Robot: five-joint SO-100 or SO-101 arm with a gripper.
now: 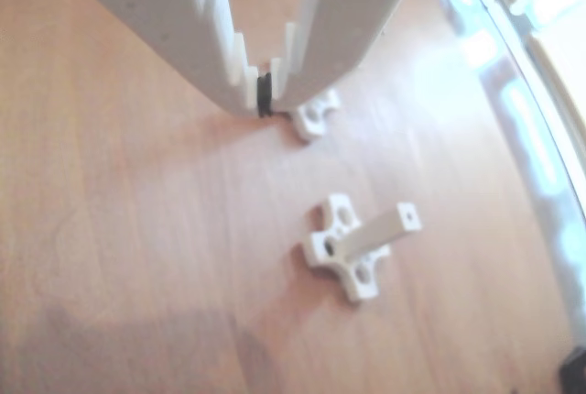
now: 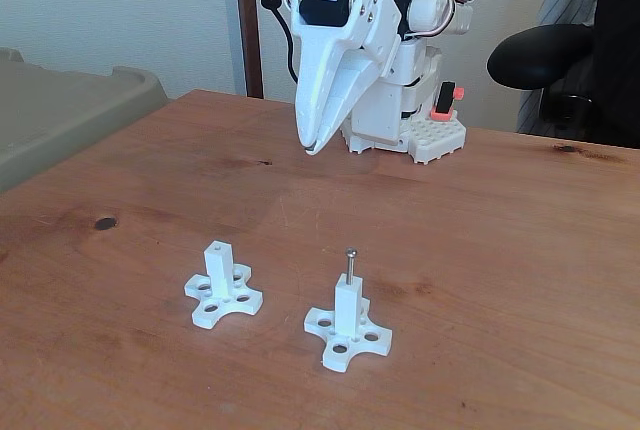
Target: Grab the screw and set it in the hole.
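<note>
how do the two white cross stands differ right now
In the fixed view, the right stand has a screw standing upright in its post; the left stand has an empty hole. The right stand sits nearer the camera. Both share a white four-holed cross base and a square post.

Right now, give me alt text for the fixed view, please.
A screw stands upright in the right of two white posts on a wooden table. The white arm's tool hangs above and behind them, shut and empty.
</note>
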